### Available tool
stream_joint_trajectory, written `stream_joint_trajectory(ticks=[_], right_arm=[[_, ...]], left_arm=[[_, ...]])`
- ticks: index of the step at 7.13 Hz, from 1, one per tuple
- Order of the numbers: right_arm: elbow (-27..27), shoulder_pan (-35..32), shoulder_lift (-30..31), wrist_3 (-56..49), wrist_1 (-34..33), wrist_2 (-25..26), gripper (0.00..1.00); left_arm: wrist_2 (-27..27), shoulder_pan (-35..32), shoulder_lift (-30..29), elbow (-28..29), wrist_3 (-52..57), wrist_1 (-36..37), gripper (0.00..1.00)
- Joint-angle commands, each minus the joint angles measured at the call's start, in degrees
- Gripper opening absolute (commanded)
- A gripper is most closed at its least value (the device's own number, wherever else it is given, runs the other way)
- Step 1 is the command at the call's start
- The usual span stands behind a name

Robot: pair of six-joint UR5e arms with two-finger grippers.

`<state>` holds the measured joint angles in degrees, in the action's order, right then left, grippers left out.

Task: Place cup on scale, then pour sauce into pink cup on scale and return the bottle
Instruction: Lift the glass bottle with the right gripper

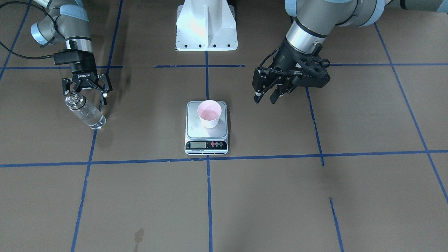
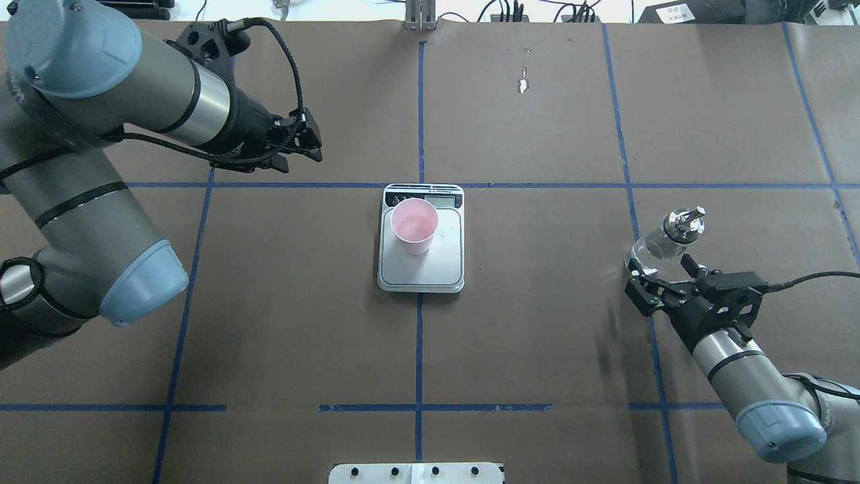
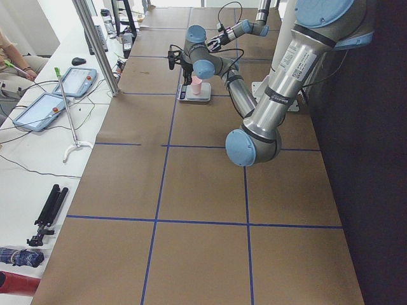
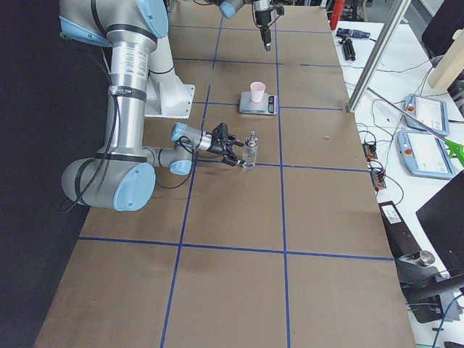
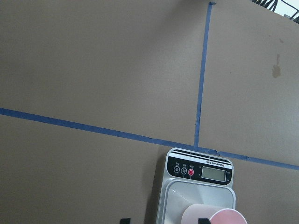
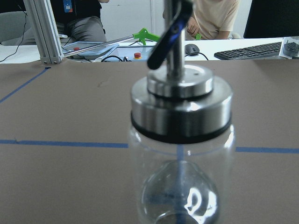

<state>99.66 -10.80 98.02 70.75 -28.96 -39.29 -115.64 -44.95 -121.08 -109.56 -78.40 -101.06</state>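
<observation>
Standing upright on the table (image 1: 280, 196) out to my right, the bottle (image 1: 86, 113) sits just in front of my right hand (image 1: 85, 95), whose fingers are spread wide and seem clear of the glass. The cup (image 1: 209, 113) is already on the scale (image 1: 196, 126), and my left hand (image 1: 266, 99) hangs empty and parted off to one side. I judge the cup step done and the bottle grasp in hand, though I cannot tell whether the cup holds sauce yet; next I should ease forward, centre the glass body between my fingers and close firmly below the metal cap.
</observation>
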Motion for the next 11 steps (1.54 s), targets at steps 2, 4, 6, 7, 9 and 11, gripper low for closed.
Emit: stream_joint_trajectory(ticks=[2, 4, 6, 7, 9, 11], right_arm=[[-2.27, -0.27, -1.08, 0.0, 0.22, 0.0, 1.0], [-2.27, -0.27, -0.63, 0.0, 0.39, 0.0, 1.0], [-2.27, -0.45, -0.46, 0.0, 0.39, 0.0, 1.0], [-2.45, -1.14, -0.54, 0.0, 0.31, 0.0, 1.0], [-3.5, -2.47, -1.33, 0.0, 0.3, 0.0, 1.0], [-4.29, -3.35, -2.64, 0.0, 0.3, 0.0, 0.98]], left_arm=[[0.07, -0.05, -0.03, -0.47, 0.0, 0.25, 0.57], [0.07, -0.05, -0.03, -0.65, -0.09, 0.34, 0.57], [0.07, -0.14, -0.03, -0.65, -0.18, 0.34, 0.57], [0.07, -0.14, -0.03, -0.74, -0.18, 0.43, 0.57], [0.16, -0.14, 0.05, -0.65, -0.18, 0.43, 0.57], [0.16, -0.14, 0.05, -0.65, -0.09, 0.43, 0.57]])
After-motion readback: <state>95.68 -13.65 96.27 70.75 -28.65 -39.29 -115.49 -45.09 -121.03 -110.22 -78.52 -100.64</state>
